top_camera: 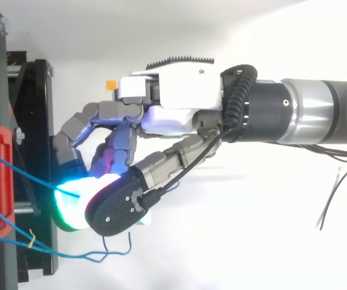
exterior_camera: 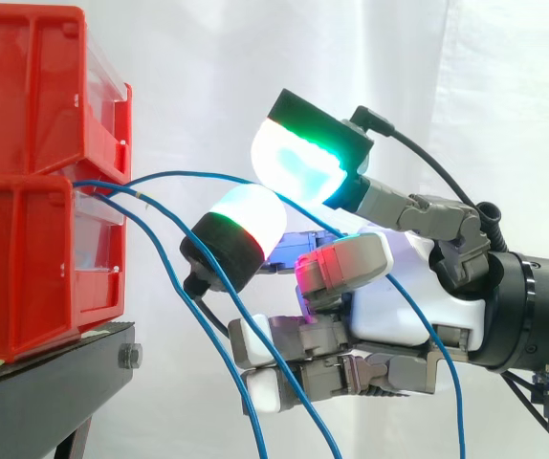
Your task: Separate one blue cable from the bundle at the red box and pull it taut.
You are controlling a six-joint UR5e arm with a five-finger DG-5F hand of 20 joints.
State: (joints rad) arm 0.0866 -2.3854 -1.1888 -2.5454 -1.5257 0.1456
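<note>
Side view: one blue cable (exterior_camera: 188, 173) arcs from the red box (exterior_camera: 26, 258) and passes between the robot hand's (exterior_camera: 399, 306) curled fingertips (exterior_camera: 298, 158). Keep them closed round it and draw straight away from the box.

Top view: the robot hand points toward the box with its fingers hooked, and loose cables (top_camera: 64, 252) sag from the box's front.

A black stand (exterior_camera: 54, 382) with a bolt (exterior_camera: 129, 357) stands before a white curtain (exterior_camera: 504, 76).

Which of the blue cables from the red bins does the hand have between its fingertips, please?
The topmost blue cable: it arcs nearly level from the red bins into the hand's fingertips, while the others sag downward.
</note>
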